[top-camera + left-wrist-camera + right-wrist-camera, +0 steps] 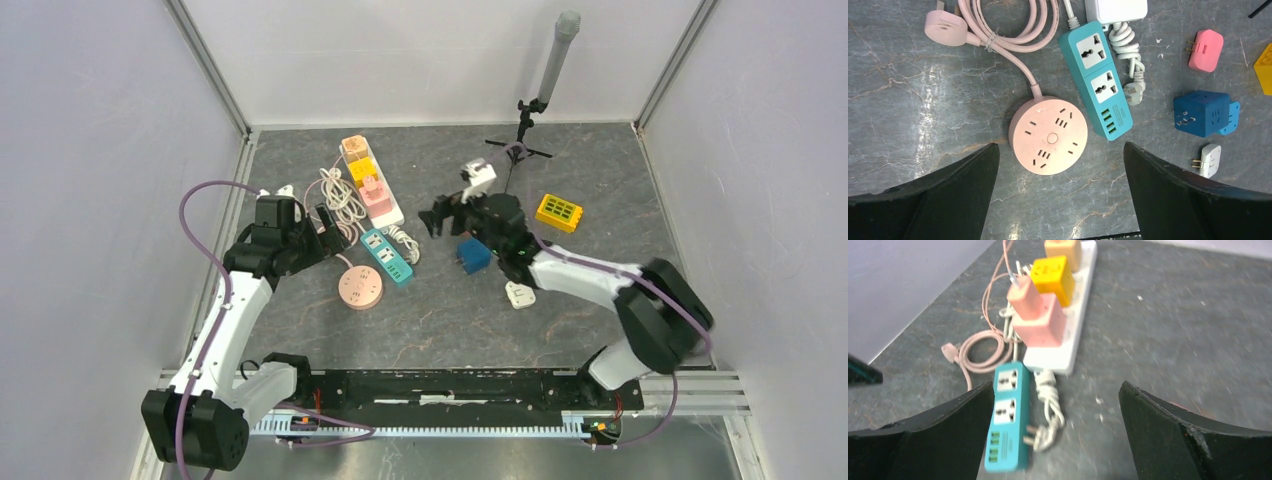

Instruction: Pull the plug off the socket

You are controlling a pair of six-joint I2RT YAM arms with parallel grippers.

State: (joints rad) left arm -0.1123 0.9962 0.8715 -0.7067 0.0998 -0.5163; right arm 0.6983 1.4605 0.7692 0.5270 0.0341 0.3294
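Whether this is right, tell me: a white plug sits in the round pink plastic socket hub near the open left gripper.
Wrong: no plug sits in the round pink plastic socket hub near the open left gripper; the left wrist view shows its sockets empty.

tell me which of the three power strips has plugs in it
The long white strip: a yellow adapter and a pink adapter stand in it. The teal strip and the round pink socket have empty outlets.

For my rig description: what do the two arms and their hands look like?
The left arm and right arm have white links, black joints, and a purple cable along each. The left hand and right hand are black, with two broad tapering fingers.
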